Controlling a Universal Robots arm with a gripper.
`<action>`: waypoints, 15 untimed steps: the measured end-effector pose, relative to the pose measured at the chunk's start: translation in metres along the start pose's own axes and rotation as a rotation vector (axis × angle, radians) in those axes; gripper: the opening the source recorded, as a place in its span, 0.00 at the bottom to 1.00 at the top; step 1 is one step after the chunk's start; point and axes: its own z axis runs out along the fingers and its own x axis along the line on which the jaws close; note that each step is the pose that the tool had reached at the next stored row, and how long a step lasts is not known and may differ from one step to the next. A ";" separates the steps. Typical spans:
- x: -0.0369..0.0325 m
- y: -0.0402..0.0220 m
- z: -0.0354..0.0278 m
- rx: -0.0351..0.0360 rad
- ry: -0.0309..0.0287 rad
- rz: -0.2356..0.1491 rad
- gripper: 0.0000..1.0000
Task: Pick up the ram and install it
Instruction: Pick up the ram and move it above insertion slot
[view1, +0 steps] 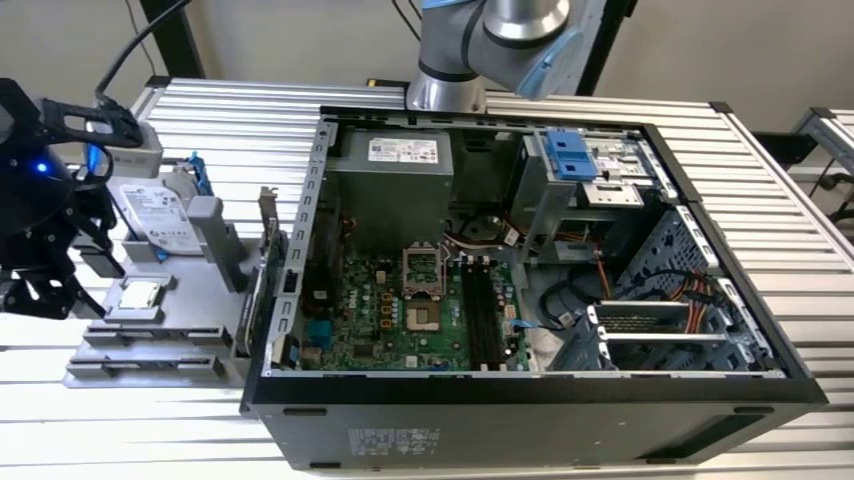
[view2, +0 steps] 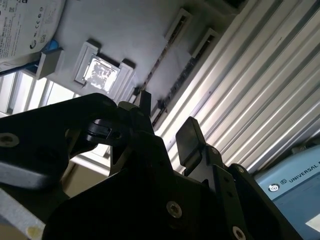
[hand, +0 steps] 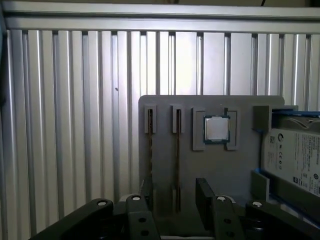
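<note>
- I saw the gripper (hand: 175, 183) hanging over the grey holder (hand: 200, 107), which sat on the slatted metal table (hand: 75, 125) beside the open computer case (view1: 534, 400).
- Its two black fingers (hand: 204, 192) stood apart with nothing between the pads; I could see open space between them in both wrist views.
- The ram (hand: 177, 150) stood on its edge in a narrow slot of the holder, showing as a thin dark line in the first wrist view. It lined up with the gap between the fingers, and I could not tell whether either finger touched it.
- A second stick (hand: 150, 150) stood in the neighbouring slot, just beside the first and close to the other finger.
- The square silver processor chip (hand: 216, 128) lay in its own recess on the far side of the ram from that second stick.
- The hard drive (hand: 295, 160) in its blue frame rested past the chip, at the holder's edge.
- In the exterior view, the holder lay at the exterior view's left of the case, and the dark wrist assembly (view1: 47, 200) hung over it.
- Inside the case I could see the green motherboard (view1: 387, 310) with its long black memory slots (view1: 483, 315), well apart from the ram.
</note>
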 end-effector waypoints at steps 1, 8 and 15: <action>0.0000 0.0000 0.0009 -0.0002 0.0000 0.000 1.00; 0.0015 0.0000 0.0064 -0.0008 0.0001 0.000 1.00; 0.0034 -0.0001 0.0111 -0.0011 0.0000 0.000 1.00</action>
